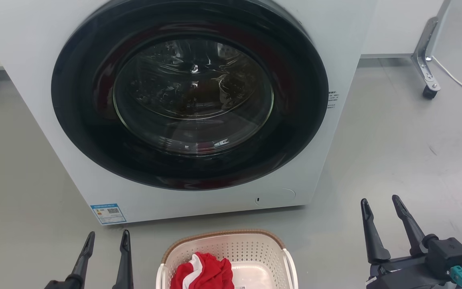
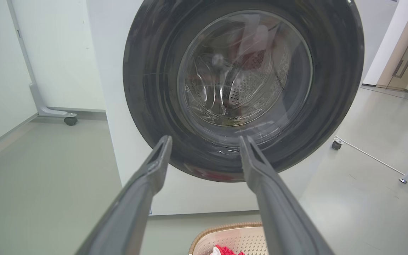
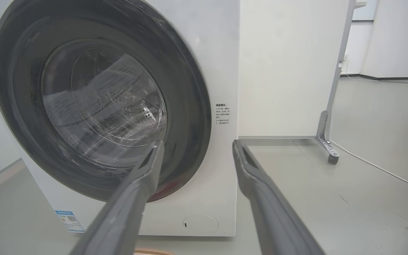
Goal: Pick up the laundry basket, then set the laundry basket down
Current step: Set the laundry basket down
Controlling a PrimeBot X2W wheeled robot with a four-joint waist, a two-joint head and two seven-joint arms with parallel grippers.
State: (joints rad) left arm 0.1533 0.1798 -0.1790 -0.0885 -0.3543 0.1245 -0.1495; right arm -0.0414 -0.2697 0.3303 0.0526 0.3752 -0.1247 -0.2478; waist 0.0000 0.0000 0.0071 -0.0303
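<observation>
Both arms at rest height in front of a front-loading washing machine (image 1: 34, 64), its round glass door (image 1: 193, 94) closed. The left gripper (image 1: 108, 235) rises from the lower left of the head view with its fingers pointing towards the machine. In the left wrist view the left gripper (image 2: 205, 139) is released, its two dark fingers spread with a clear gap, holding and touching nothing. The right gripper (image 1: 379, 199) stands at the lower right, its fingers tilted slightly leftward. In the right wrist view the right gripper (image 3: 197, 142) is likewise released and empty. The laundry basket (image 1: 223, 233) sits on the grey floor (image 1: 395, 140) between the two grippers, near the machine's lower front edge and apart from both. A red and white garment (image 1: 205, 273) lies inside it. The basket's brown rim also appears between the left fingers (image 2: 232, 237).
</observation>
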